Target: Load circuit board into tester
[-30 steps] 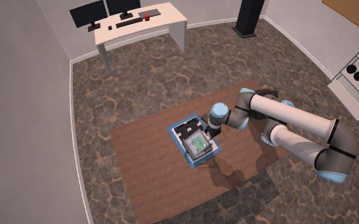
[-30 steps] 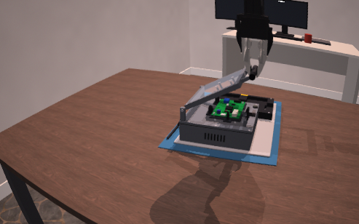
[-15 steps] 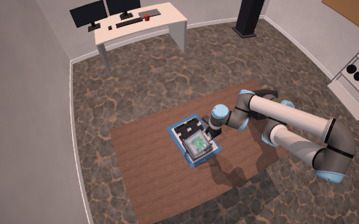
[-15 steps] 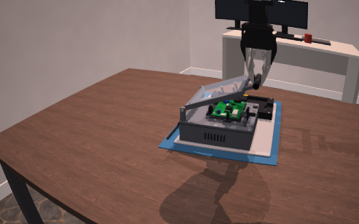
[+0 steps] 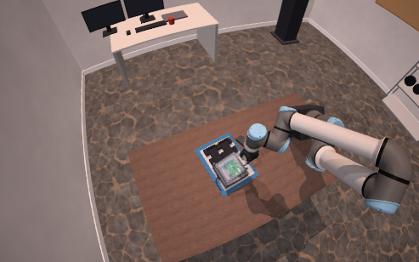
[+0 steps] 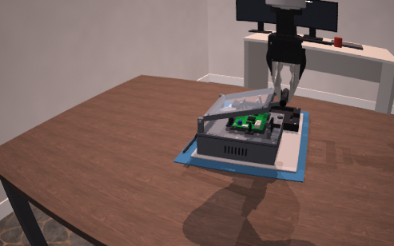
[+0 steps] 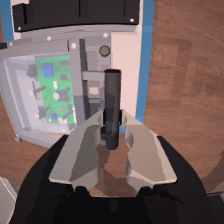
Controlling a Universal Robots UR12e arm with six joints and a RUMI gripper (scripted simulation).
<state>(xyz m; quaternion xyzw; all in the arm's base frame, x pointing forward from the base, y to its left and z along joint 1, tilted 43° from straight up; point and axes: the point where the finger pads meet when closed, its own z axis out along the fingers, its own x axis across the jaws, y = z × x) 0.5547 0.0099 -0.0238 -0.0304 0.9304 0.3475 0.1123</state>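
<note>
gripper (image 6: 284, 93) hangs straight down over the tester (image 6: 238, 145), fingers drawn narrow and clamped on the lid handle (image 7: 111, 107), a dark cylindrical bar at the free edge of the lid (image 6: 240, 101). in the wrist view the bar runs toward 12 o'clock between the two pale fingers.

lid is clear, dark-framed, hinged at the tester's near-left corner in the exterior view. it sits at a shallow tilt, not flat; a gap shows between the handle end and the tester body.

circuit board (image 6: 251, 121) lies in the tester bed under the lid, green face and components up, seen through the clear panel in the top view (image 5: 232, 167) as well. pins and connector direction: cannot tell, too small.

tester stands on a white plate over a blue mat (image 6: 298, 176) on the brown table (image 6: 98, 152). black tray (image 5: 220, 150) sits on the same mat at 11 o'clock from the tester in the top view, touching or just beside it.

arm (image 5: 342, 140) reaches in from 3 o'clock in the top view.
</note>
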